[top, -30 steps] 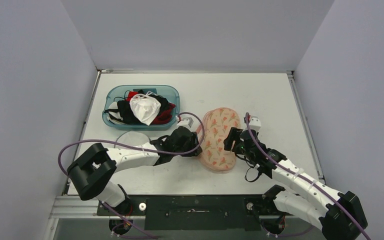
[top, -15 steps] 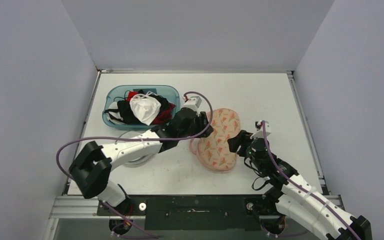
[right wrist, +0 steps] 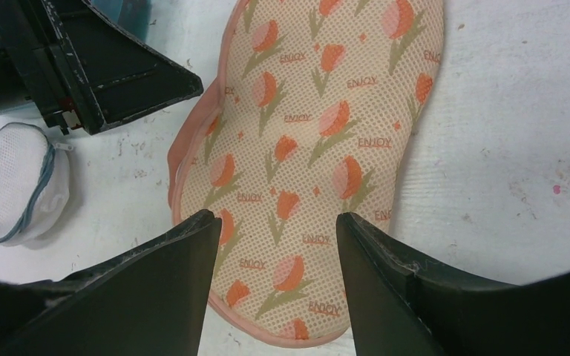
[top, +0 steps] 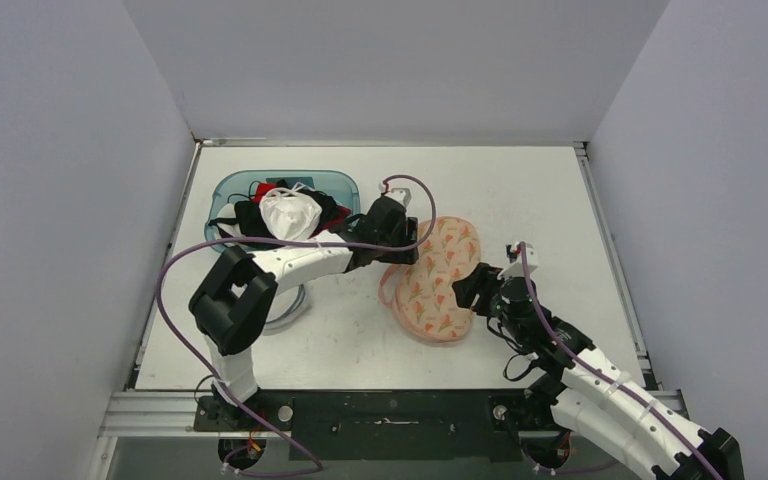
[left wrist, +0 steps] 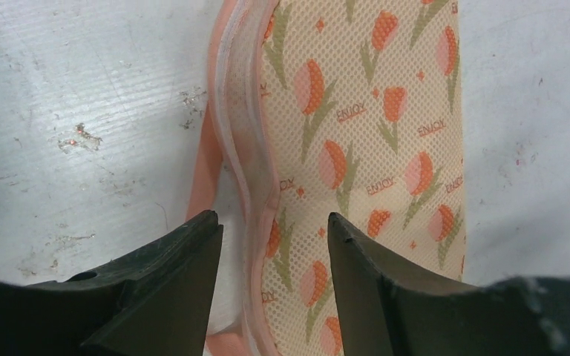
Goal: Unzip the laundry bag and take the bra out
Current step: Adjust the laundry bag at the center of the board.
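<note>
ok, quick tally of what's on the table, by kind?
Laundry bags: 2 (tulip-print bag, white mesh bag)
Bins: 1 (teal bin; the clothes heaped in it are too tangled to count)
Total: 3

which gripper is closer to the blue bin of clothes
Left. The left gripper is beside the blue bin, at the floral bag's bin-side edge; the right gripper is across that bag, farther away.

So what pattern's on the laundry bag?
Laundry bag: cream mesh, orange tulips, pink trim; clearest in right wrist view.
</note>
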